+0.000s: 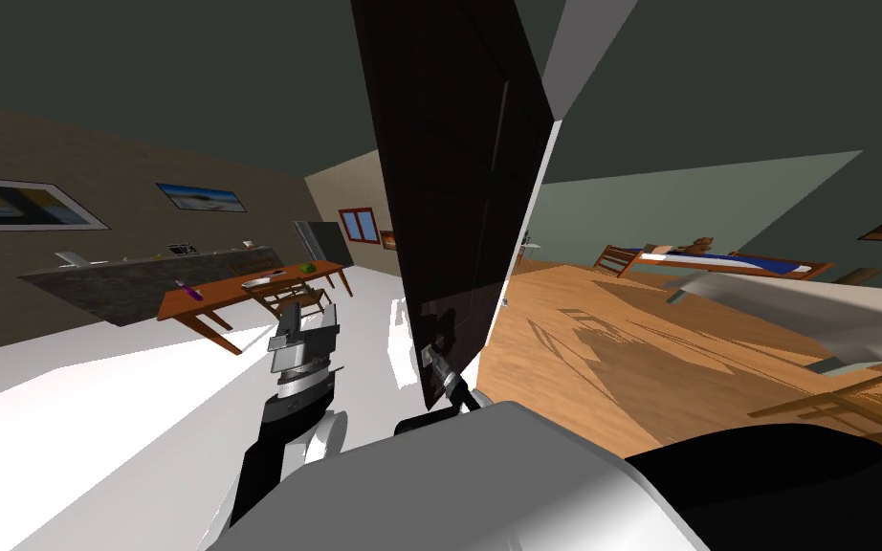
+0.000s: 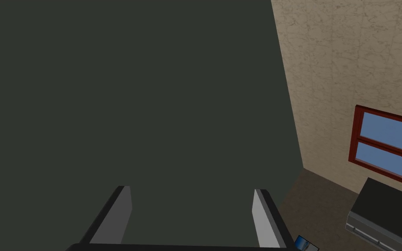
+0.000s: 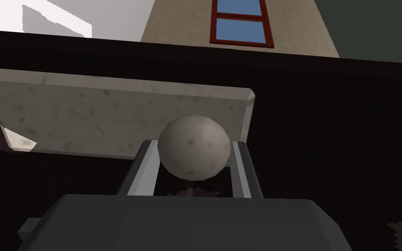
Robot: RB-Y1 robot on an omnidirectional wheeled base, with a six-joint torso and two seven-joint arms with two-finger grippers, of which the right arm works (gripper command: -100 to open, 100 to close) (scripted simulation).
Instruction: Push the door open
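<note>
Dark door (image 1: pixel 449 172) stands partly open, straight ahead of right claw (image 3: pixel 194 143). The claw pinches the pale round knob (image 3: pixel 191 157), plate (image 3: pixel 108 113) just behind. I judge this hold steadies the push. Alongside, left claw (image 2: pixel 192 189) spread, idle.

A brown desk (image 1: pixel 224 293) stands on the white floor (image 1: pixel 95 402), a red window (image 1: pixel 361 226) behind it, and a blue bed (image 1: pixel 755 265) well apart.

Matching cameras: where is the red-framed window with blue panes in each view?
Head view: red-framed window on far beige wall, left of dark door.
Left wrist view: window on same wall, aside of open left gripper.
Right wrist view: window beyond door's edge, past right gripper shut on round grey knob.
Shared landmark: beige wall.
</note>
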